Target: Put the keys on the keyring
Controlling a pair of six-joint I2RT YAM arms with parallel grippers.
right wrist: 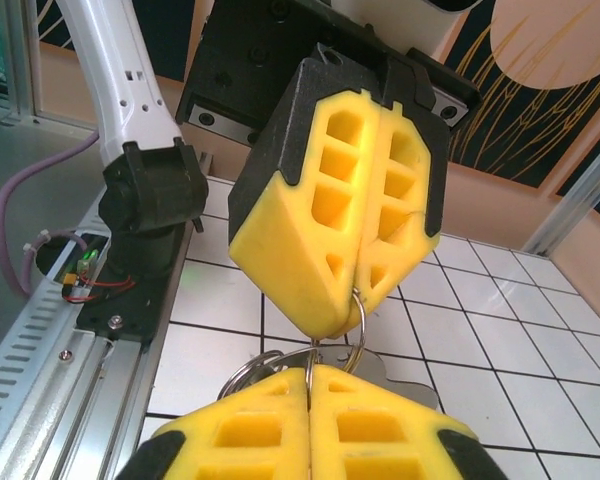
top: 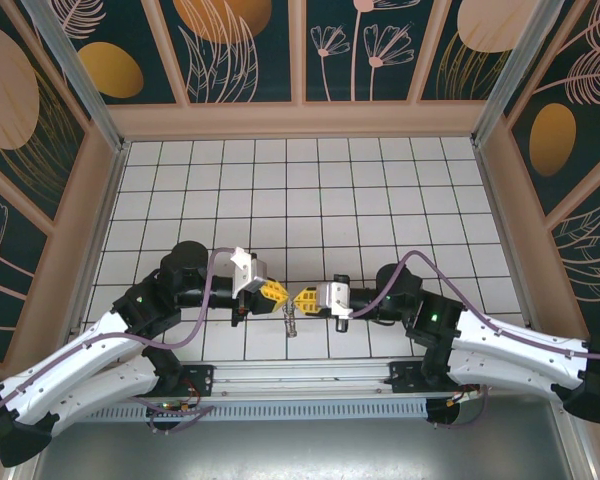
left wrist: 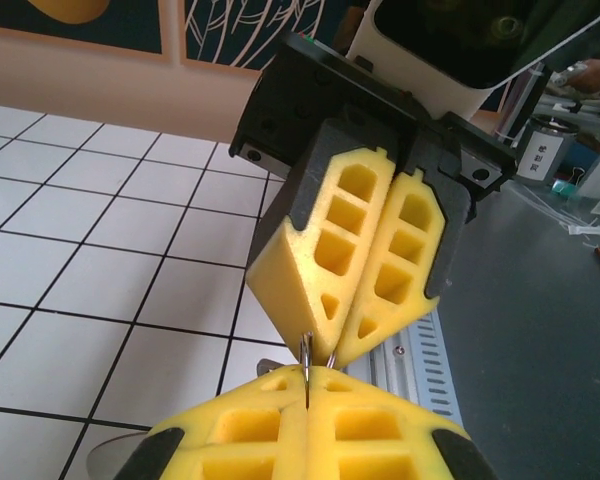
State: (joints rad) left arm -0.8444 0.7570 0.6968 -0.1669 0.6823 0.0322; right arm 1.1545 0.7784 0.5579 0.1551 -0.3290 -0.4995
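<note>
My left hand (top: 282, 296) and right hand (top: 297, 299) meet tip to tip, each clamped on the keyring (right wrist: 363, 320) wire. The keys (top: 291, 322) dangle just below, over the surface (top: 330, 180), long axis toward the near edge.

Thin metal keyring (right wrist: 361, 318) aloft; keys (top: 291, 322) beneath it

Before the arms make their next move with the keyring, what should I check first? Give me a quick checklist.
1. Left gripper shut on the keyring: ok.
2. Right gripper closed on thin ring wire: ok.
3. Both grippers meeting tip to tip: ok.
4. Keys hanging below the grippers, off the table: ok.
5. Keys threaded onto the keyring: cannot tell.
</note>
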